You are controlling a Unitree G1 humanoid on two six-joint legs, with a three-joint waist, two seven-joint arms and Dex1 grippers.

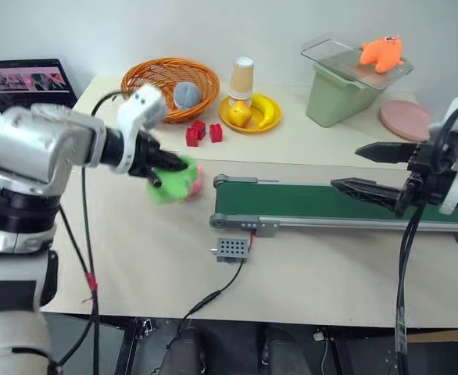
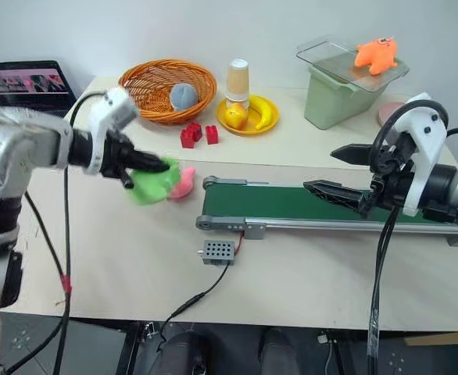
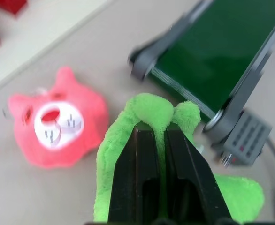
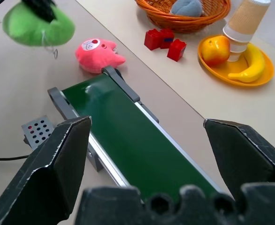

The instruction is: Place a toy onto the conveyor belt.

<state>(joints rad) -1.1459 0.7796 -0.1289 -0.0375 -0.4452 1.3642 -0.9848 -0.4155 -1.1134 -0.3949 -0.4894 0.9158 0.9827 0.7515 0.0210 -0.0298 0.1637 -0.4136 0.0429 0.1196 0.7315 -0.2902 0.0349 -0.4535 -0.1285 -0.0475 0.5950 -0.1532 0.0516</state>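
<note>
Nearest on the pale tabletop, a small grey perforated box (image 1: pixel 231 249) is wired to the end of the long dark green conveyor belt (image 1: pixel 307 201) in its grey metal frame. The belt is bare. The right gripper (image 1: pixel 370 169) hovers over its far stretch with its black fingers spread wide, empty. Just beyond the belt's near end, the left gripper (image 2: pixel 152 166) hangs above the table, fingers clenched on a soft green plush toy (image 2: pixel 155 183). A pink plush toy (image 4: pixel 98 55) lies on the table beneath. The grasp looks done; carrying the green toy over and releasing it remains.
</note>
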